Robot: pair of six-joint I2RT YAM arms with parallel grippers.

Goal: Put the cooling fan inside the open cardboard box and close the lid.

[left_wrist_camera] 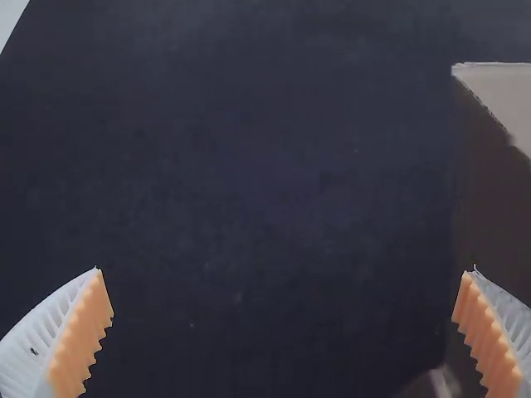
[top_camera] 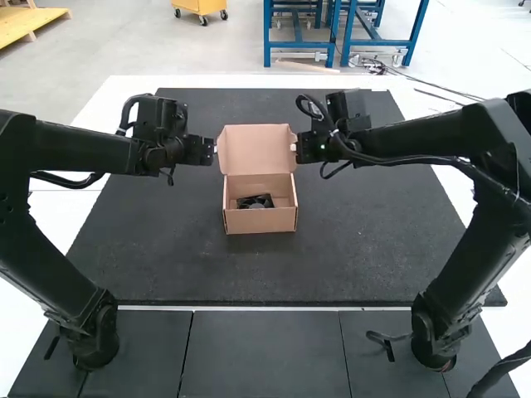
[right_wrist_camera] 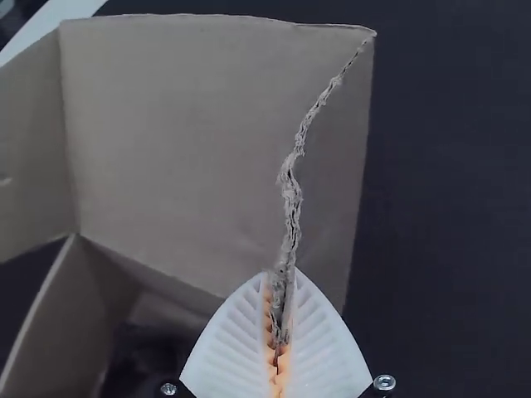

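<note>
- Done: the cooling fan (top_camera: 255, 201) lies inside the cardboard box (top_camera: 260, 220), which sits mid-tabletop (top_camera: 373, 240)
- Remaining: the lid (top_camera: 256, 148) stands upright and has yet to be folded down
- Right end effector (right_wrist_camera: 278, 290) is pinched closed on the lid's ragged side edge
- Left end effector (top_camera: 209, 152) is spread wide, holding nothing, just beside the lid's other edge
- Count: one fan, one box, two end effectors

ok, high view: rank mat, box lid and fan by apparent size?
1. mat: by far the largest.
2. lid: standing up behind the opening of the box.
3. fan: smallest. It lies inside the box, and the front wall may hide part of it.
</note>
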